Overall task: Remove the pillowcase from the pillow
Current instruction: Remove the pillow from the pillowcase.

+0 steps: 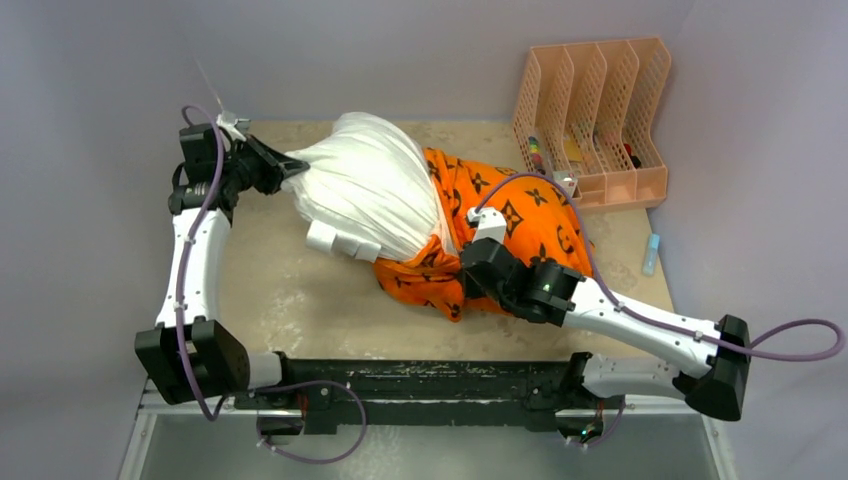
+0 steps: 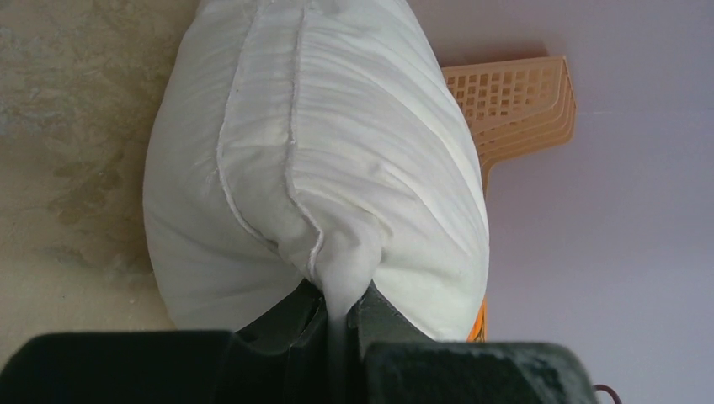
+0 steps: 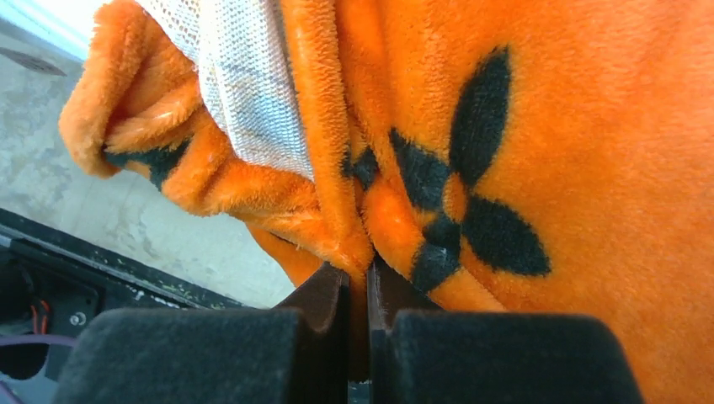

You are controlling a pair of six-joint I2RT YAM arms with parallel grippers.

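The plump white pillow (image 1: 365, 185) lies across the table's far middle, its left half bare. The orange pillowcase (image 1: 515, 225) with black flower motifs covers its right half, bunched at the open edge (image 1: 420, 275). My left gripper (image 1: 288, 166) is shut on the pillow's left corner (image 2: 345, 278), white fabric pinched between its fingers. My right gripper (image 1: 470, 262) is shut on a fold of the pillowcase (image 3: 539, 143) near that bunched edge; orange plush is squeezed between the fingers (image 3: 324, 290). Pale mesh lining (image 3: 240, 93) shows inside the cover.
A peach plastic file organiser (image 1: 595, 120) stands at the back right, also seen behind the pillow as the organiser (image 2: 514, 105). A small light-blue tube (image 1: 652, 253) lies near the right table edge. The black base rail (image 1: 430, 380) runs along the near edge.
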